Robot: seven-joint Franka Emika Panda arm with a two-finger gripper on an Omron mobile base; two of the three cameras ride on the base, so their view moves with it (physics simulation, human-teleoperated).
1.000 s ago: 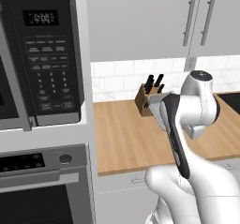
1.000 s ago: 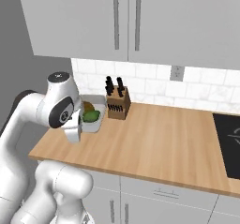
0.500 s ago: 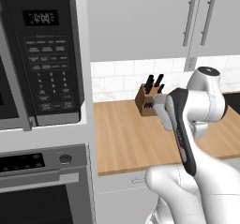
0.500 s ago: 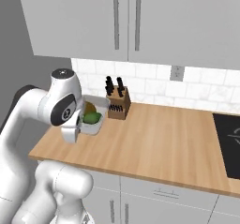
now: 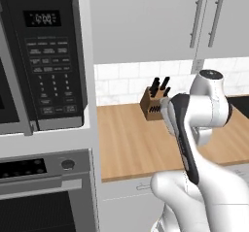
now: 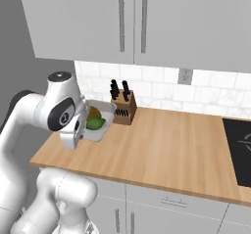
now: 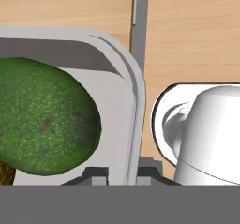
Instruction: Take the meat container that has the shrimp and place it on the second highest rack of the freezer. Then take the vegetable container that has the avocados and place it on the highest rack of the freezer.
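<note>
My gripper (image 7: 123, 173) is shut on the side wall of the white vegetable container (image 7: 124, 106). The wall runs up between the two dark fingertips. Inside the tray lies a large green avocado (image 7: 44, 120), and a sliver of the brown avocado (image 7: 5, 174) shows below it. From the right base view the vegetable container (image 6: 104, 111) hangs tilted above the counter's left end, beside the hand, with the green avocado (image 6: 96, 124) and the brown avocado (image 6: 94, 113) in it. The freezer and the meat container with the shrimp are out of view.
A knife block (image 6: 122, 111) stands at the back of the wooden counter (image 6: 171, 150), just right of the held tray. A black cooktop (image 6: 240, 147) lies at the far right. A microwave (image 5: 46, 56) and an oven (image 5: 44, 197) fill the tall unit on the left. Wall cabinets (image 6: 132, 17) hang overhead.
The arm has swung slightly, carrying the vegetable container with it above the counter. The grip on the tray wall has stayed the same.
</note>
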